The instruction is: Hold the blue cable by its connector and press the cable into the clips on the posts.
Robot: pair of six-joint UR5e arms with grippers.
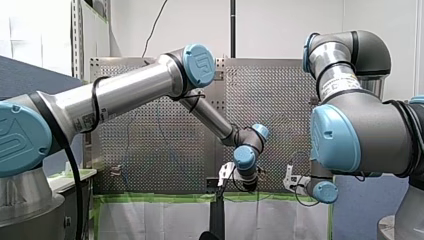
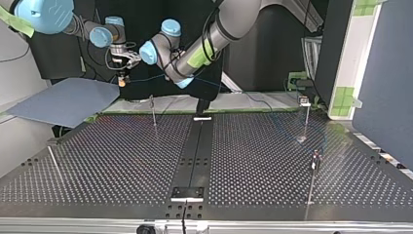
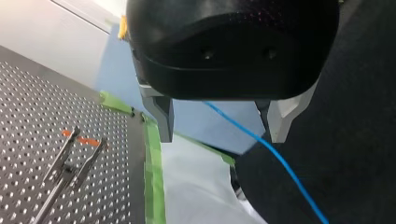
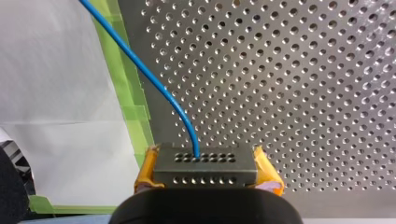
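Perforated table [image 4: 303, 70] lies below your right gripper [image 4: 205, 161], at ten o'clock in the top view, its yellow pads [image 4: 145, 169] closed on the connector [image 4: 205, 170] so the blue cable [image 4: 140, 60] trails toward your left gripper [image 3: 219, 135], fingers spread and empty, probably to guide it onto the posts [image 2: 154, 111]

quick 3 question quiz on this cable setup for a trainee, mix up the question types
1. True or false: my left pincer is shut on the blue cable.
2. What does my right pincer hold? A nothing; B the metal connector; C the cable at mid-length.
3. Fill in: in the right wrist view, the pads on my right pincer are ___ in colour.

Key: 1 false, it is open; 2 B; 3 yellow.
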